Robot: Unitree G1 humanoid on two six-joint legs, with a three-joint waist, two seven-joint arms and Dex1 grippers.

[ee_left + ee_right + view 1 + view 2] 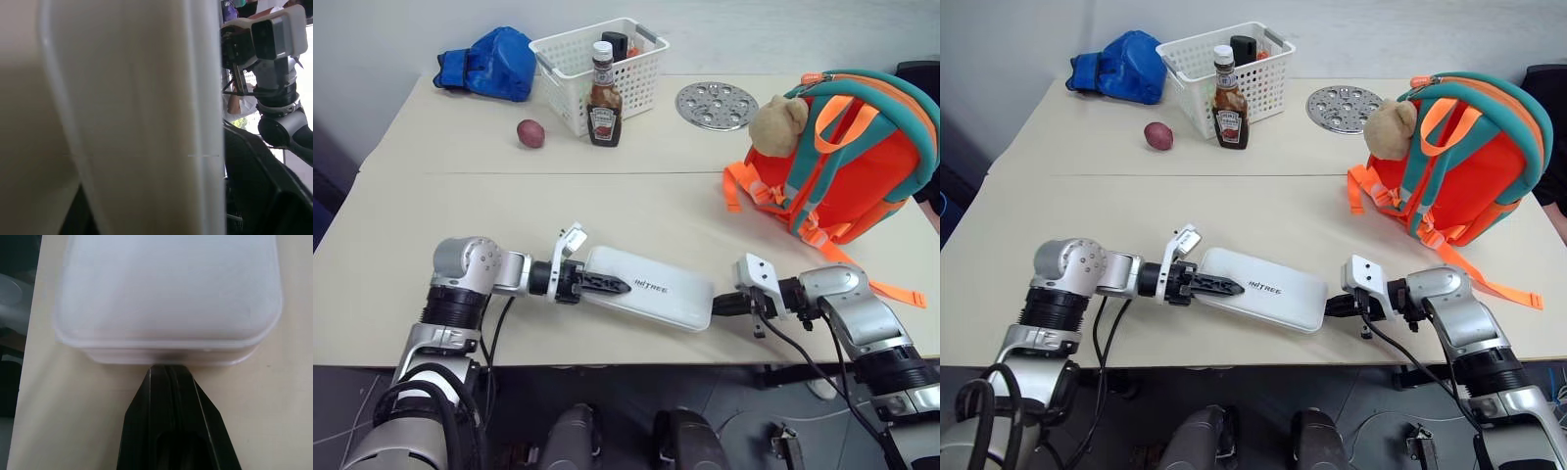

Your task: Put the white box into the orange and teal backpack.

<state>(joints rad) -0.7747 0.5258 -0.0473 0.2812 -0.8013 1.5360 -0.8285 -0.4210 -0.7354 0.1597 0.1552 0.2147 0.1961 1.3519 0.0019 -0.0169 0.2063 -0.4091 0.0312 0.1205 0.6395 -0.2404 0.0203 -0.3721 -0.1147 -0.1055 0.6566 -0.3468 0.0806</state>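
The white box (651,287) lies flat near the table's front edge, its dark lettering facing up. My left gripper (607,286) is at its left end, with one black finger lying across the top, and the left wrist view has the box (137,122) between the two fingers. My right gripper (720,305) is shut, its joined tips (168,369) pressed against the box's right end (166,298). The orange and teal backpack (871,166) stands at the right rear of the table, apart from both grippers. A tan plush toy (776,125) hangs on it.
At the back stand a white lattice basket (570,59) and a ketchup bottle (604,103). A blue fabric bundle (494,64), a small reddish potato (530,133) and a perforated metal disc (717,105) lie nearby. Orange straps (891,289) trail from the backpack towards my right arm.
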